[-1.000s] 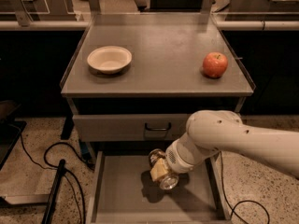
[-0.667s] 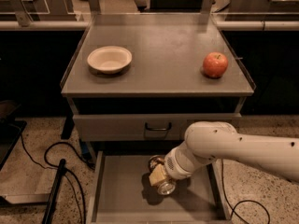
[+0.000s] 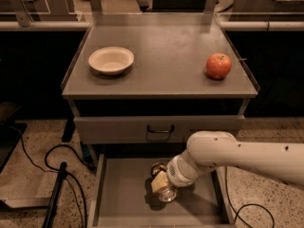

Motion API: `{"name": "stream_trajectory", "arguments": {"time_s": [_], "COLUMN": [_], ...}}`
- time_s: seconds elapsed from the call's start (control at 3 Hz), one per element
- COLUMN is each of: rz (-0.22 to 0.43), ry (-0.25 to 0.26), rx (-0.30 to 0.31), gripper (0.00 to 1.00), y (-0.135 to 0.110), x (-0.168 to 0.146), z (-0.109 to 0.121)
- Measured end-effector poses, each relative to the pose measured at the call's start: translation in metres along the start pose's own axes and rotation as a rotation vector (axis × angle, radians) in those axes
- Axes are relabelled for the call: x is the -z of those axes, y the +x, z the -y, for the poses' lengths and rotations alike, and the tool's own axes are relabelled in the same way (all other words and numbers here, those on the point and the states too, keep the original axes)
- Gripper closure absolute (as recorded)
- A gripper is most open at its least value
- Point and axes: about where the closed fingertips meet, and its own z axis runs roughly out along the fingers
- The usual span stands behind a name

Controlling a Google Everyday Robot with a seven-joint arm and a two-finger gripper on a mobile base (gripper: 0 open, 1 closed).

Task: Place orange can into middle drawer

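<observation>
**Can held inside the open drawer**

The gripper (image 3: 159, 180), reaching in from the right, has its fingers closed around the orange can (image 3: 166, 192). The can is tilted just above the middle drawer (image 3: 118, 201) floor. A bowl (image 3: 111, 60) and an apple (image 3: 218, 65) sit on the counter (image 3: 161, 42).

**Robotics lab or test bay**

We list: one grey metal cabinet (image 3: 161, 42) with a handled drawer front (image 3: 160, 128) and an open drawer (image 3: 121, 201) beneath. Speckled hard floor (image 3: 33, 175), with black cables (image 3: 56, 156) lying loose across it. More metal-framed benches (image 3: 38, 25) stand in a row behind. On the cabinet top we log only a bowl (image 3: 111, 60) and an apple (image 3: 218, 65), well apart. A white robot arm (image 3: 237, 156) reaches into the drawer, its gripper (image 3: 160, 177) clasping a tilted can (image 3: 165, 189).
</observation>
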Motion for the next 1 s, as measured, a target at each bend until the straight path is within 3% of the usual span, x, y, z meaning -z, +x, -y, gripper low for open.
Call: {"name": "stream_trajectory", "arguments": {"time_s": [0.33,1.0], "rz": [0.005,-0.006], "ry": [-0.017,0.014], "rx": [-0.046,-0.174], "gripper": [1.0,1.0], "y": [0.004,0.01], "x": [-0.022,-0.107], "z": [0.002,0.024]}}
